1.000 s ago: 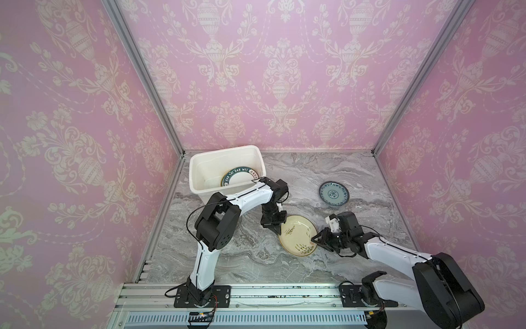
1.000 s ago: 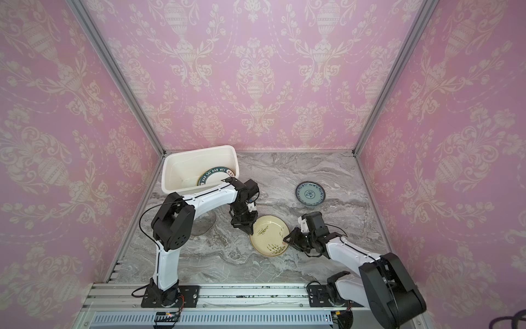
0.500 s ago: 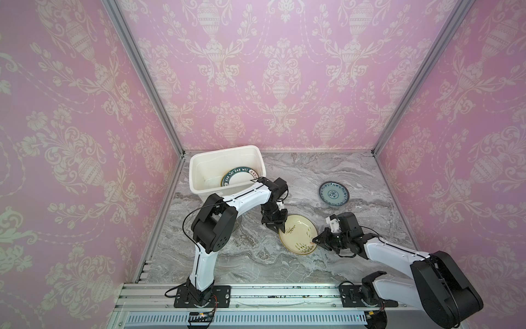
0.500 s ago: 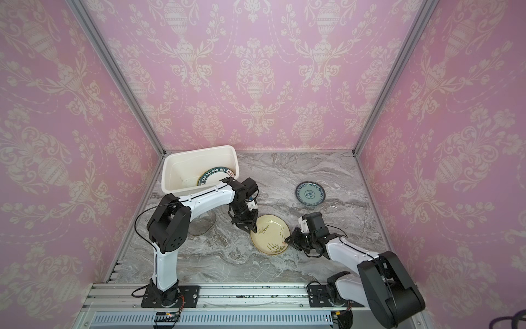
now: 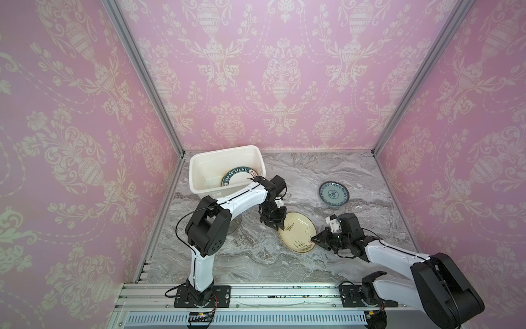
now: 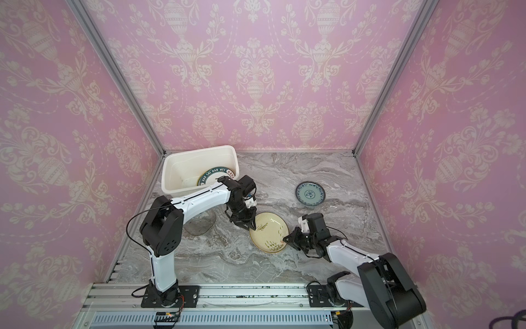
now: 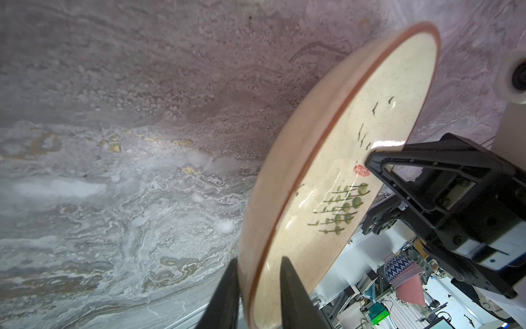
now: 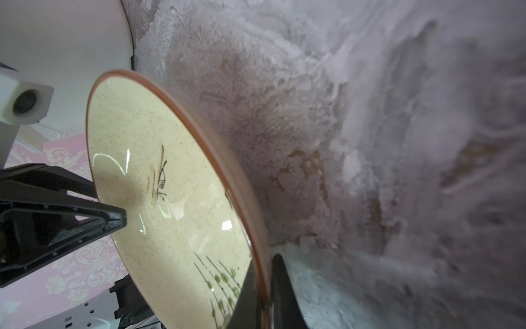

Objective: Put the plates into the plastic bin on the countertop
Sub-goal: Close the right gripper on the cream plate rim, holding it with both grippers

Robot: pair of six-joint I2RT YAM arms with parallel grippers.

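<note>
A cream plate (image 5: 296, 232) (image 6: 268, 232) with a brown rim and green sprigs sits tilted on the grey marble countertop (image 5: 256, 256). My right gripper (image 5: 314, 237) (image 8: 264, 259) is shut on its near-right rim. My left gripper (image 5: 277, 226) (image 7: 259, 259) is open, with one jaw on each side of the far-left rim and a gap on the inner side. The white plastic bin (image 5: 196, 171) (image 6: 168, 176) at the back left holds a dark-rimmed lettered plate (image 5: 240, 176). A blue-patterned plate (image 5: 333, 193) (image 6: 309, 194) lies flat at the right.
A clear grey glass plate (image 6: 203, 225) lies on the counter, partly under my left forearm. Pink patterned walls close in the counter on three sides. An aluminium rail (image 5: 256, 293) with both arm bases runs along the front edge.
My right gripper has closed in on the cream plate's rim and shut on it. My left gripper's jaws have opened at the opposite rim. The plate has hardly shifted.
</note>
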